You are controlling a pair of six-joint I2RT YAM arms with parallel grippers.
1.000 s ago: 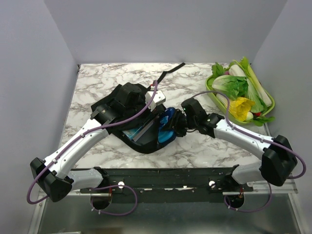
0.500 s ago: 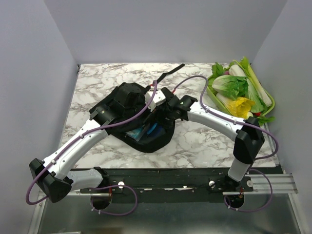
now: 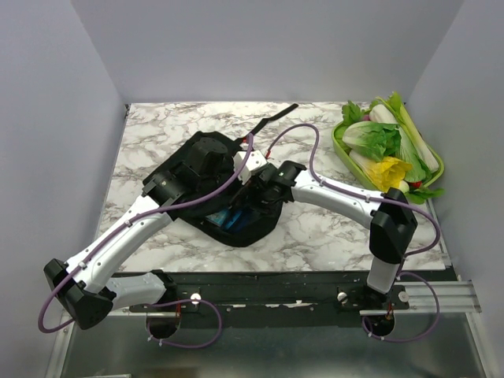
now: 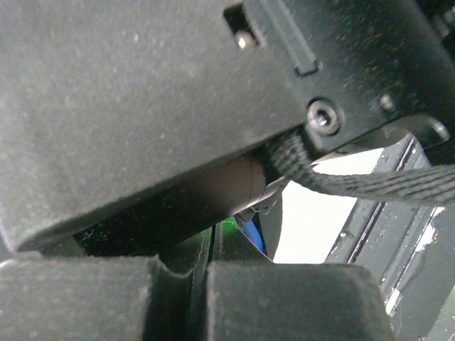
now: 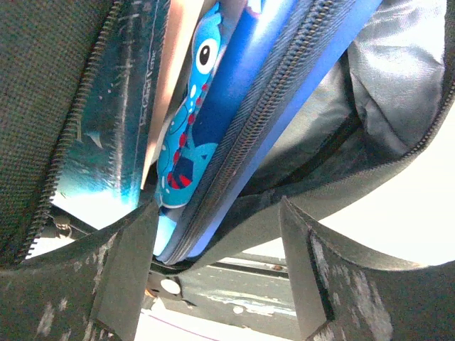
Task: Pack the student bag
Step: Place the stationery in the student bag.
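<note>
The black student bag lies mid-table with its mouth held open. My left gripper is shut on the bag's upper rim; in the left wrist view the pads pinch a thin strip of black fabric. My right gripper is at the bag's mouth. In the right wrist view it is open, its fingers standing on either side of the bag's lower rim. A blue patterned pencil case and a teal book sit inside the bag.
A green tray of vegetables stands at the back right. A long black strap trails from the bag toward the back wall. The purple cables loop above both arms.
My right arm has shifted slightly left at the bag's mouth, and the blue pencil case now lies deeper inside. The left gripper still holds the rim.
</note>
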